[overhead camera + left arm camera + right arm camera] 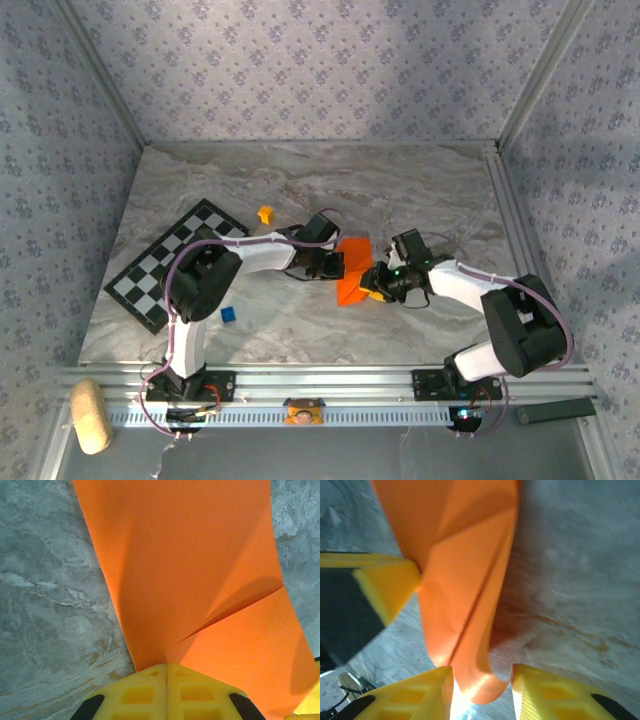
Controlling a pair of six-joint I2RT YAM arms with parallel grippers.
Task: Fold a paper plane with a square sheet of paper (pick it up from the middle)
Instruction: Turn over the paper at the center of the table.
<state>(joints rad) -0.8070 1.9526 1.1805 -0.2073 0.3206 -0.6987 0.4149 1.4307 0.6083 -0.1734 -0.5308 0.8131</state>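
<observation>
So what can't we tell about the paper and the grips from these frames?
- Top view: the outline and fold count of the paper. It is small, and the left gripper and right gripper cover its sides.
- Left wrist: the pinch spot is hidden inside the shut left gripper, and the top edge cuts off the sheet.
- Right wrist: whether the paper's tip touches the right gripper, because of blur and glare.

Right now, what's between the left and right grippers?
The creased orange paper, as the top view shows. The wrist views show the left gripper shut on one edge and the right gripper open around a curled end.
</observation>
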